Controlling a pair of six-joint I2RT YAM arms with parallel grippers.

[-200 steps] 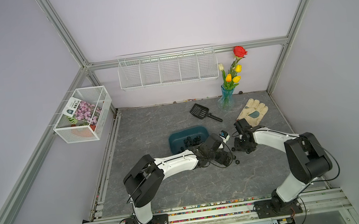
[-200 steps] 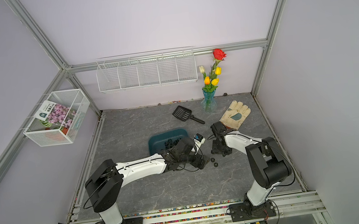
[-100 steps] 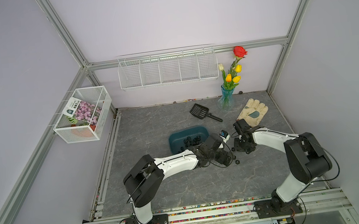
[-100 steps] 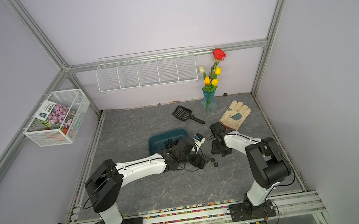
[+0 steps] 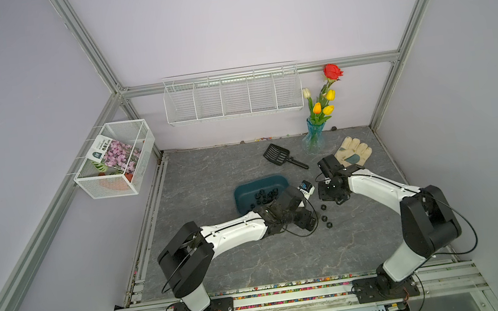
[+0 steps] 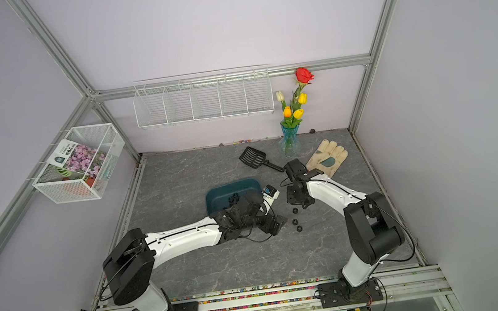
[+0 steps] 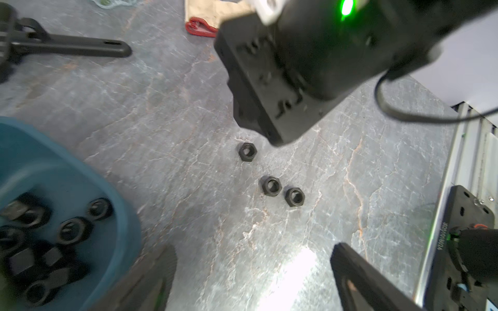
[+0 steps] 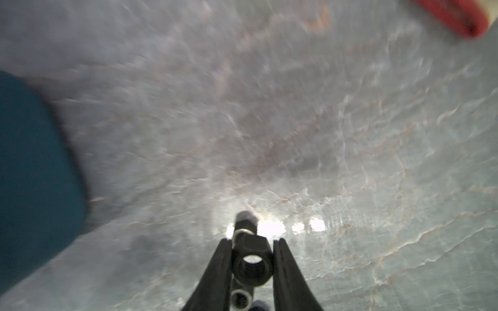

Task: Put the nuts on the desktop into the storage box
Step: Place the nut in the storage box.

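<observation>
Nuts (image 7: 270, 185), small black metal hexagons: three lie on the veined grey stone-look desktop (image 7: 161, 129), and more sit clustered in the smooth teal box (image 7: 89, 175) nearby. Right gripper (image 8: 252, 242) pinches one nut (image 8: 252, 262). Left gripper (image 7: 253, 249) gapes wide, empty.

left arm (image 5: 234, 229) stretches low and forward, left gripper (image 7: 253, 249) spread wide, tilted downward. right arm (image 5: 374, 186) bends inward, right gripper (image 8: 252, 242) clamped on one nut (image 8: 252, 265), near the left gripper.

Blurred wrist views, glare on desktop (image 8: 315, 224)
</observation>
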